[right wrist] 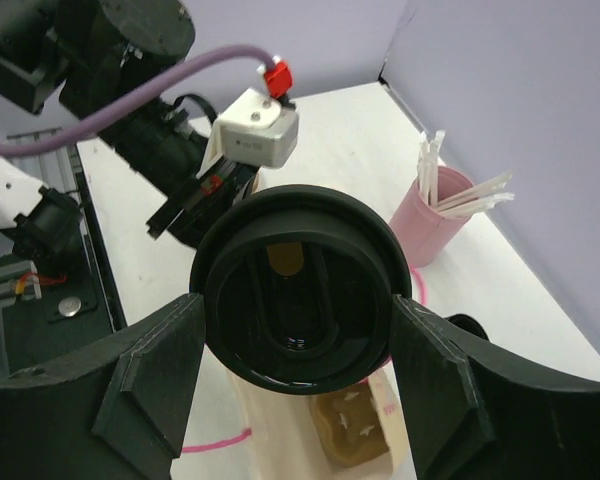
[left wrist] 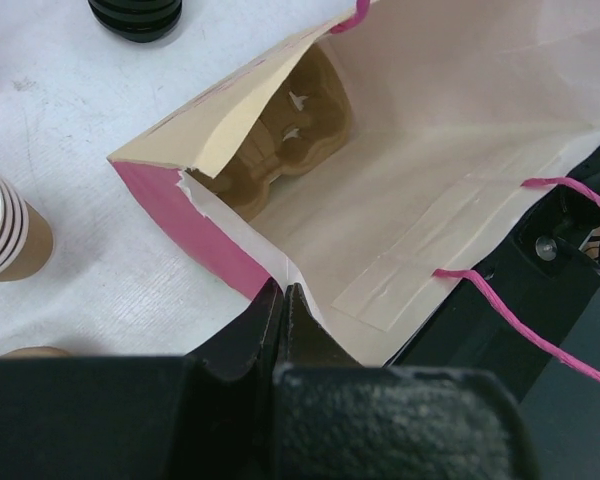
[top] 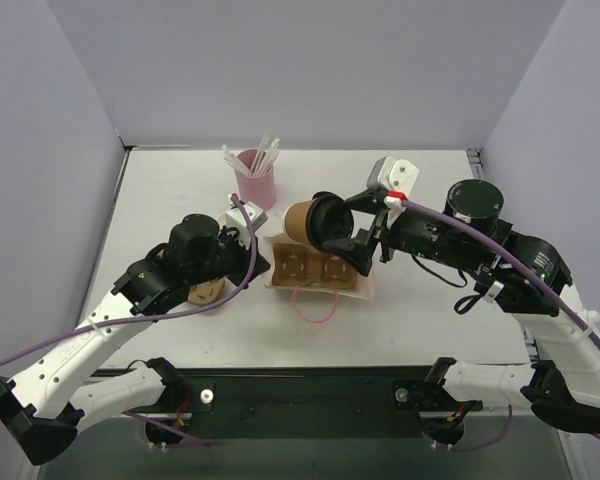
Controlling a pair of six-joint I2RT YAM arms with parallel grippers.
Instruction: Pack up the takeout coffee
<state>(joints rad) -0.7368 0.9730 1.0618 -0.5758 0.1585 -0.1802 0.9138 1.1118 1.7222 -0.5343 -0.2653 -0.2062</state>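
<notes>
Black matte fingers of the left hand fill the foreground, clenched on the thin rim of a pink-and-cream paper bag and holding its mouth open. Inside sits a brown moulded-pulp cup carrier, ridged and fibrous. To the right, the small brown kraft-paper coffee cup with a round black plastic lid is tipped on its side over the bag's mouth. The right hand grips it around the glossy lid. This looks like the loading step. Next, I judge, the cup needs righting and lowering into a carrier well without snagging the soft paper rim.
</notes>
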